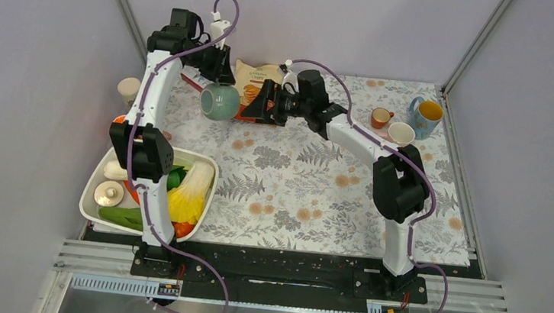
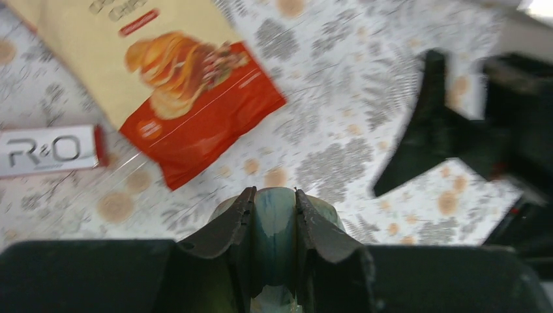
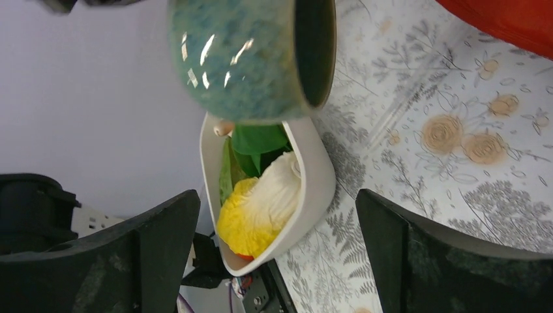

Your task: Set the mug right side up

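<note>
Overhead, mug (image 1: 220,102): hung clear of the tablecloth (image 1: 294,189) at the far left, just beside the crisp bag (image 1: 255,78), its rounded body toward me.
Overhead, left gripper (image 1: 220,80): directly above the mug, carrying it.
Overhead, right gripper (image 1: 265,102): level with the mug and just beside it, not touching.
Overhead, bystanders: a vegetable basket (image 1: 210,167) sat near the left arm, and other cups (image 1: 425,115) stood well apart at the far right.
Left wrist, fingers (image 2: 225,228): drawn narrow, pinching a teal strip of the mug, which I took for the handle. A small box (image 2: 49,151) lay on the tablecloth below.
Right wrist, fingers (image 3: 163,241): spread wide, with nothing between them.
Right wrist, mug: lay sideways to that camera, mouth turned toward the tablecloth rather than away from it, so not yet righted.
Risk, slip: a glazed handle in so thin a pinch could swivel or drop as the mug was turned, and a fall onto the table might chip it.
Risk, collision: the right gripper stood close, and closing in off-line could knock the mug out of the left gripper.
Risk, handover: if the left gripper let go before the right gripper had a firm hold on the body, the mug would fall.
Risk, set-down: lowered at a tilt, the mug could roll toward the crisp bag.
</note>
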